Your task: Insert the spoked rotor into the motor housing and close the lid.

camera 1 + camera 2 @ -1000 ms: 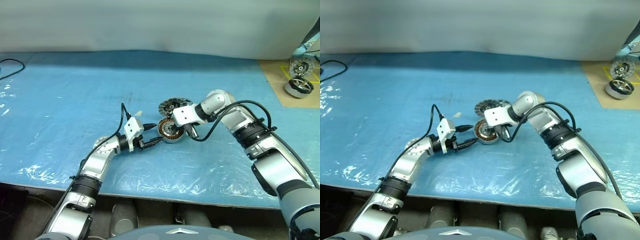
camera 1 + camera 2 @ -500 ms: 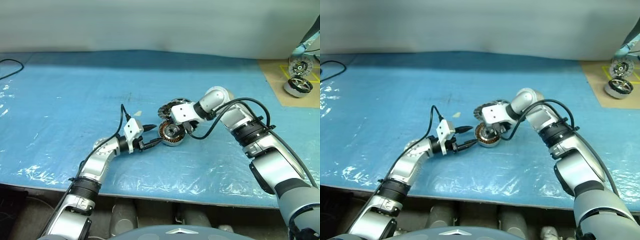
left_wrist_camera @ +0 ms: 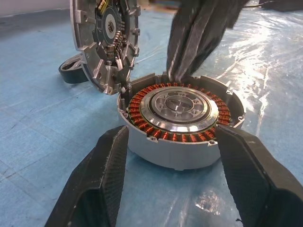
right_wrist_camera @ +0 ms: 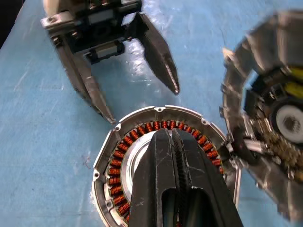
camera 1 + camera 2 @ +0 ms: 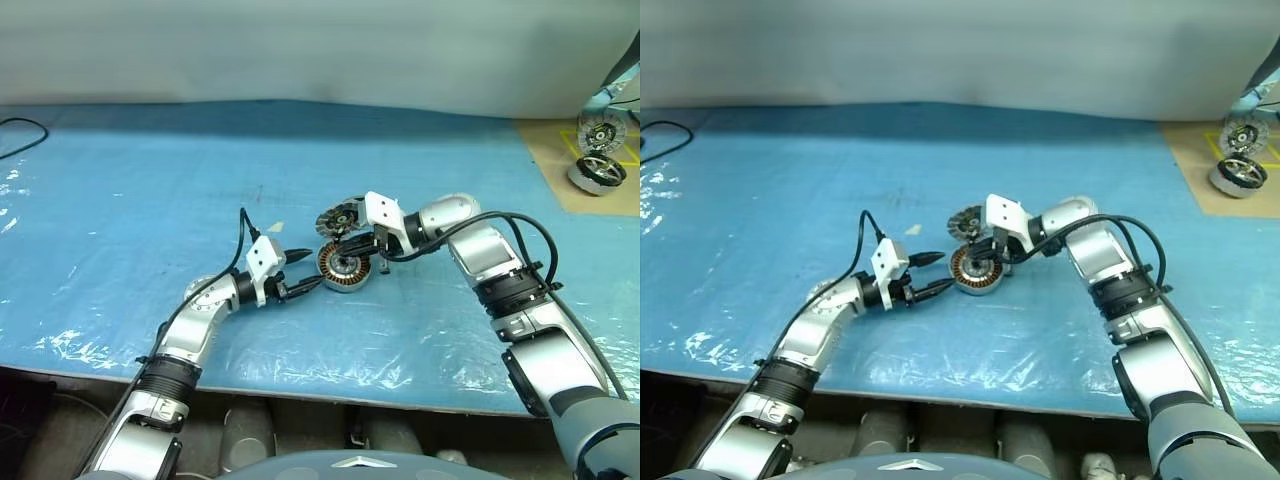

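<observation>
The motor housing [image 5: 345,266] lies on the blue sheet, its ring of copper windings [image 3: 142,100] facing up. Inside that ring sits the housing's own silver hub. The lid [image 5: 338,215] stands open and upright at the housing's far rim, hinged there [image 3: 106,38]. My right gripper [image 4: 171,135] is shut and empty, its tips pointing down at the housing's far rim beside the lid [image 5: 374,250]. My left gripper [image 5: 308,268] is open and level, with one fingertip [image 3: 111,146] on each side of the housing's near wall, holding nothing.
A brown board [image 5: 560,165] at the back right carries larger wheel-like motors [image 5: 597,172]. A dark ring [image 3: 71,73] lies on the sheet behind the lid. A black cable [image 5: 22,128] runs at the far left. The table's front edge [image 5: 300,385] is close below the arms.
My right wrist has rolled and swung from beside the housing to above it; its fingers opened and shut again. The left arm and the housing have kept still.
</observation>
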